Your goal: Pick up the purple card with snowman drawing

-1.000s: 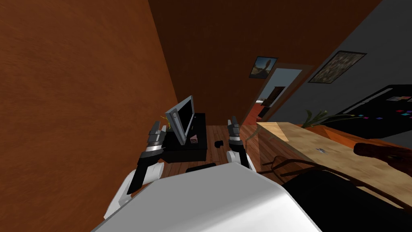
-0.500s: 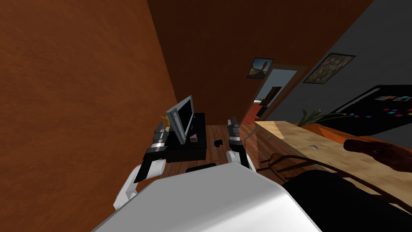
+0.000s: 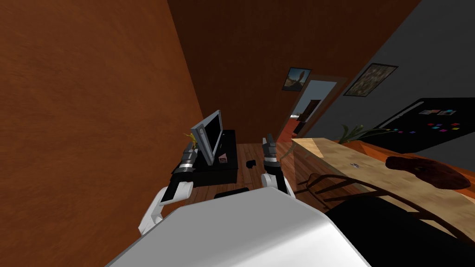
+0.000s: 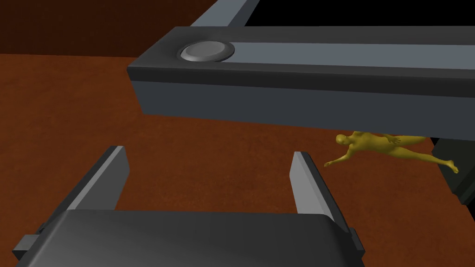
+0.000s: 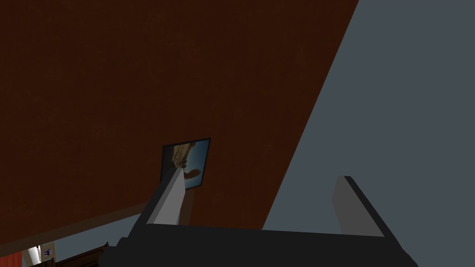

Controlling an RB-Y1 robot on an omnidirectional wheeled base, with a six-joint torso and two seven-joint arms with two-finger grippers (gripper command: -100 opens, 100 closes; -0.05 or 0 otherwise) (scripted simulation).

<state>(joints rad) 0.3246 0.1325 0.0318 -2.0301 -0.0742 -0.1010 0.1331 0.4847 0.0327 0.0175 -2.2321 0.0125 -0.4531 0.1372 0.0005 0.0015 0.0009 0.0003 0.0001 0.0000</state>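
Observation:
A small pinkish-purple card (image 3: 223,159) stands on the black low cabinet (image 3: 228,172), just in front of the grey-framed screen (image 3: 209,136). My left gripper (image 3: 191,148) is raised at the screen's left edge, left of the card. In the left wrist view my left gripper (image 4: 208,178) is open and holds nothing, facing the screen's grey frame (image 4: 297,74) with a yellow figurine (image 4: 389,147) beyond it. My right gripper (image 3: 268,141) is held up to the right of the cabinet; its fingers (image 5: 172,197) stand open and empty.
A brown wall (image 3: 93,116) runs close on the left. A wooden table (image 3: 389,176) with a dark chair (image 3: 371,204) stands on the right. A small black object (image 3: 251,164) lies on the wood floor. A doorway (image 3: 313,104) opens far ahead.
My left arm has edged slightly right, still raised at the screen's left edge. The view has turned slightly; the table and pictures have slid left.

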